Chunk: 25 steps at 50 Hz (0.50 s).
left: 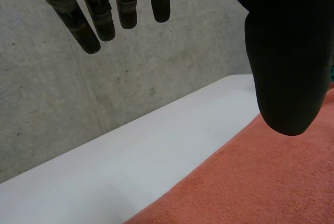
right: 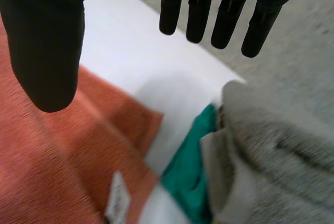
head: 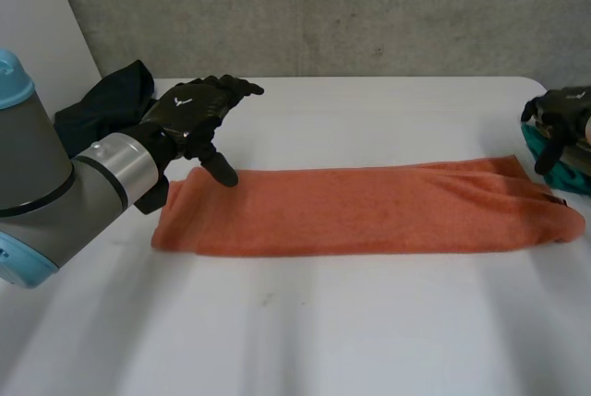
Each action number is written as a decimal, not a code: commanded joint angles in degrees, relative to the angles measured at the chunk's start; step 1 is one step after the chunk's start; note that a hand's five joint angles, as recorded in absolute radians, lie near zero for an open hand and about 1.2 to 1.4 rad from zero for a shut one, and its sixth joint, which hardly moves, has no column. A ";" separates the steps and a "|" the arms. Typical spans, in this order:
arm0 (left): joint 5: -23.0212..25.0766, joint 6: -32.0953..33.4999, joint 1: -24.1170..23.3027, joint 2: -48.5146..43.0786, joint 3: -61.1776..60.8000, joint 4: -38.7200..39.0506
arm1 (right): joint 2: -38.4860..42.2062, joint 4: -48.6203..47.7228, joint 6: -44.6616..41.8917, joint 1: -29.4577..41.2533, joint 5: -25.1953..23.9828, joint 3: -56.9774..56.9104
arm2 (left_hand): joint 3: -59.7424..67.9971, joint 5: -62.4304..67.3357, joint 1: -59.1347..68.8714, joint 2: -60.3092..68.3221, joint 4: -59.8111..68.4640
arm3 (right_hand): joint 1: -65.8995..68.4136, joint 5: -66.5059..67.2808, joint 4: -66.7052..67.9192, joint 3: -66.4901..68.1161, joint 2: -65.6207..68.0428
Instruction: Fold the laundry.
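Observation:
A long orange towel (head: 369, 210) lies folded into a strip across the white table (head: 305, 331). My left hand (head: 196, 110) hovers over the towel's left end, open, with straight fingers (left: 88, 23) and the thumb (left: 284, 78) pointing down just above the orange towel (left: 250, 182). My right hand (head: 559, 117) sits at the table's right edge, just beyond the towel's right end and over a small pile of laundry. It is open, its fingers (right: 224, 10) and thumb (right: 47, 51) spread above the orange towel's corner (right: 62, 156), holding nothing.
A dark garment (head: 106, 101) lies bunched at the back left behind my left arm. At the right edge sit a green cloth (right: 190, 172) and a grey cloth (right: 271, 151), next to the towel's white label (right: 117, 198). A concrete wall (head: 323, 8) runs behind the table.

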 commanded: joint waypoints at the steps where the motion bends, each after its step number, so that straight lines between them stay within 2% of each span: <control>1: -1.32 0.24 -0.66 -0.11 -0.21 0.30 | 3.50 -0.02 2.00 -0.58 -1.53 0.09 | -1.83 -2.83 -0.65 -1.66 -1.51 | 7.66 7.34 8.00 8.05 8.99; 6: -1.41 0.24 -0.66 -0.29 -0.21 0.74 | 5.87 -3.27 3.06 -1.11 -3.38 1.23 | -1.83 -2.83 -0.65 -1.66 -1.51 | 8.00 7.68 8.34 8.38 9.33; 16: -1.41 0.06 -0.75 -0.99 -0.21 1.71 | 9.13 -8.98 3.24 -1.72 -3.56 1.85 | -1.83 -2.83 -0.65 -1.66 -1.51 | 22.96 22.64 23.30 23.34 24.29; 25: -1.41 0.24 -0.84 -1.25 -0.21 1.71 | 10.88 -9.51 3.41 -1.64 -4.08 1.76 | -1.83 -2.83 -0.65 -1.66 -1.51 | 22.97 22.65 23.31 23.35 24.30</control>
